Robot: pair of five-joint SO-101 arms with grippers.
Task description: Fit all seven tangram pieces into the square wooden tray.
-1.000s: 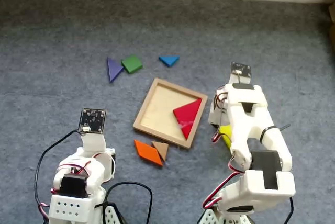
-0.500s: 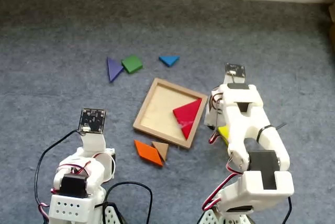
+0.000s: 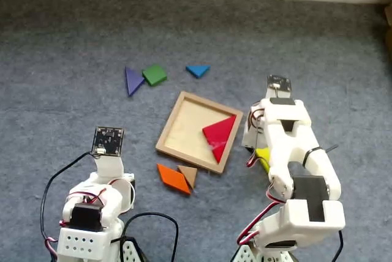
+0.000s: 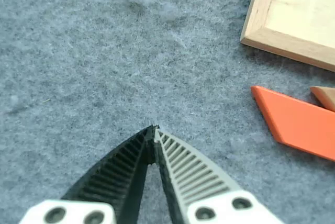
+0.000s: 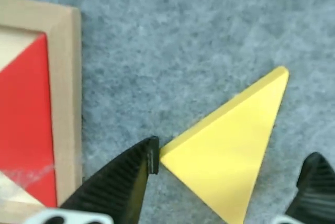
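Observation:
The square wooden tray [image 3: 169, 120] lies mid-table with a red triangle [image 3: 220, 133] in its right corner. An orange parallelogram [image 3: 173, 178] and a small tan triangle [image 3: 188, 175] rest just below the tray. Farther back sit a purple triangle [image 3: 132, 80], a green square [image 3: 154, 74] and a blue triangle [image 3: 198, 70]. My right gripper [image 5: 233, 164] is open, its fingers on either side of the yellow triangle [image 5: 235, 150], which lies flat on the carpet beside the tray rim [image 5: 65, 103]. My left gripper [image 4: 154, 130] is shut and empty over bare carpet, short of the orange parallelogram [image 4: 298, 124].
Grey carpet covers the whole table. The right arm [image 3: 288, 139] hides most of the yellow triangle [image 3: 263, 155] from above. The left arm [image 3: 104, 176] stands at the lower left. Open carpet stretches left of the tray.
The right arm swung slightly toward the tray and then back. The pieces and the left arm have stayed put.

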